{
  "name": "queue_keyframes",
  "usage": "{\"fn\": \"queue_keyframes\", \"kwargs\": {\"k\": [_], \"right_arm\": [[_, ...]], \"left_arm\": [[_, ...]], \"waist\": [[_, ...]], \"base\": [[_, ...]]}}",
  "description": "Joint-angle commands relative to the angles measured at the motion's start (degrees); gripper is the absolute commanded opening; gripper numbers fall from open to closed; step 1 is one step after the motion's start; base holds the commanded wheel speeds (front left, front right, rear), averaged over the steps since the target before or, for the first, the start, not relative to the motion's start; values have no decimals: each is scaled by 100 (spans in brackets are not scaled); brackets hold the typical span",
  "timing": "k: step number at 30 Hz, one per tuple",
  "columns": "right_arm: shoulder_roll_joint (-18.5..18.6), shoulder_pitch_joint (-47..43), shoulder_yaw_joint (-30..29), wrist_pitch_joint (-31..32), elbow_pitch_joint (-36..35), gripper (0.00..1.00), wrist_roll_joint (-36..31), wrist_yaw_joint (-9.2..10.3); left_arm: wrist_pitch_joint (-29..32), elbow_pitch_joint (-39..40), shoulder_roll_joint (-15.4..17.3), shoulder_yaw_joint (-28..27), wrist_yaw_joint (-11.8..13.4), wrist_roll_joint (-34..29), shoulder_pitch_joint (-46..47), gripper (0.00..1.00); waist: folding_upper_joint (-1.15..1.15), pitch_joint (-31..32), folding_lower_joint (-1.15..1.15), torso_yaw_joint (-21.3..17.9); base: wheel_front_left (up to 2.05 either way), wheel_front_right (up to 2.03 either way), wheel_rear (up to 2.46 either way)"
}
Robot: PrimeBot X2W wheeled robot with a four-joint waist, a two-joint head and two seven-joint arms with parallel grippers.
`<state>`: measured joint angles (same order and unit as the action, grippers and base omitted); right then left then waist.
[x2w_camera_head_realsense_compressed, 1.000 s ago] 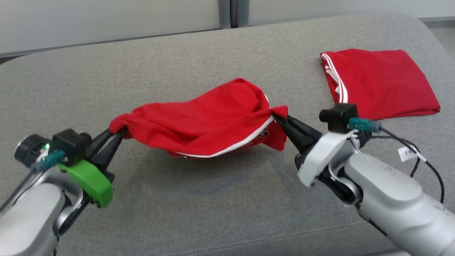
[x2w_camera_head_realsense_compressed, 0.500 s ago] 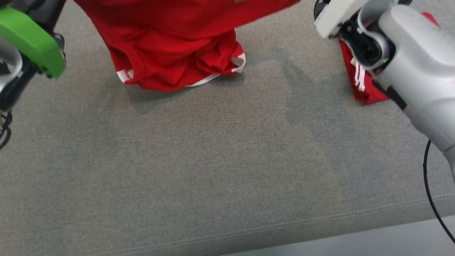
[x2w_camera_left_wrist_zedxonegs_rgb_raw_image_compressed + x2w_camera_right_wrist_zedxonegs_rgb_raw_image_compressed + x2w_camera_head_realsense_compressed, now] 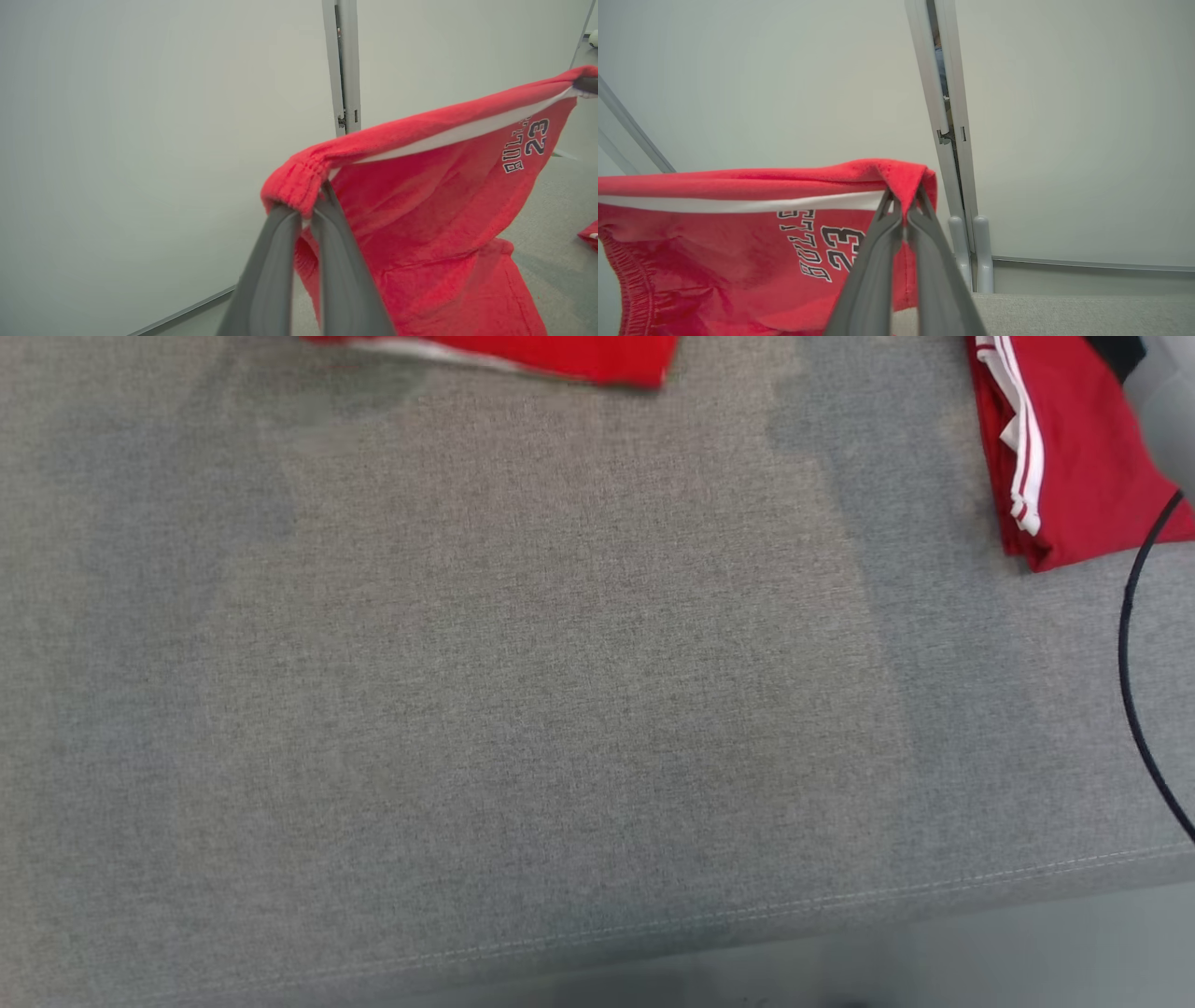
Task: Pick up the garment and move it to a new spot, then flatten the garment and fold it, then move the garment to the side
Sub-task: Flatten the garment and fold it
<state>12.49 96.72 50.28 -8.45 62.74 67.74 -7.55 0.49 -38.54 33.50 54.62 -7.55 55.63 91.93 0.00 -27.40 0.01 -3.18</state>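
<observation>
The red shorts (image 3: 420, 224) are held up above the grey fabric-covered counter (image 3: 523, 691), stretched by the waistband between the two pincers, with the legs hanging down toward the counter. In the left wrist view the left pincer (image 3: 310, 205) is seen clenched on a bunched corner of the elastic waistband. A white band and the print "BULLS 23" can be read toward the far end, where a dark fingertip of the other arm is cut off by the frame edge. In the right wrist view the right pincer (image 3: 903, 210) is seen clamped on the opposite corner, with the same print lying just beside its fingers. Pale wall panels and a grey post (image 3: 945, 116) are seen behind the shorts in both wrist views. In the head view a narrow strip of the shorts, red with white trim, is cut off by the top edge, and it cannot be told whether it touches the counter. A folded red garment (image 3: 1074, 448) with white stripes lies at the upper right, partly out of frame, with a black cable (image 3: 1134, 644) curving past it.
</observation>
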Motion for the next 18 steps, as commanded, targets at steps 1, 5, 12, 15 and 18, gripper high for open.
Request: {"fn": "queue_keyframes", "kwargs": {"k": [1,5,12,15,18], "right_arm": [[-11,202,-28,-190,224,0,-67,13],[-137,785,-128,-621,698,0,-312,13],[-23,1098,-650,-675,406,0,-1018,13],[-59,896,-906,-677,132,0,-1520,12],[-131,648,-1111,-679,-57,0,-1901,11]], "left_arm": [[-53,-147,-58,72,18,-91,248,0],[-506,-646,-364,98,19,-222,797,0],[-1253,-1181,-746,-16,92,-340,1072,0],[-1424,-1428,-905,-126,115,-284,987,0],[-1495,-1641,-1037,-108,86,-322,796,0]], "waist": [[0,-159,-1,46],[0,-301,-1,109],[0,-529,-1,212],[0,-659,-1,252],[0,-780,-1,286]], "base": [[0,0,0],[0,0,0],[0,0,0],[0,0,0],[0,0,0]]}}
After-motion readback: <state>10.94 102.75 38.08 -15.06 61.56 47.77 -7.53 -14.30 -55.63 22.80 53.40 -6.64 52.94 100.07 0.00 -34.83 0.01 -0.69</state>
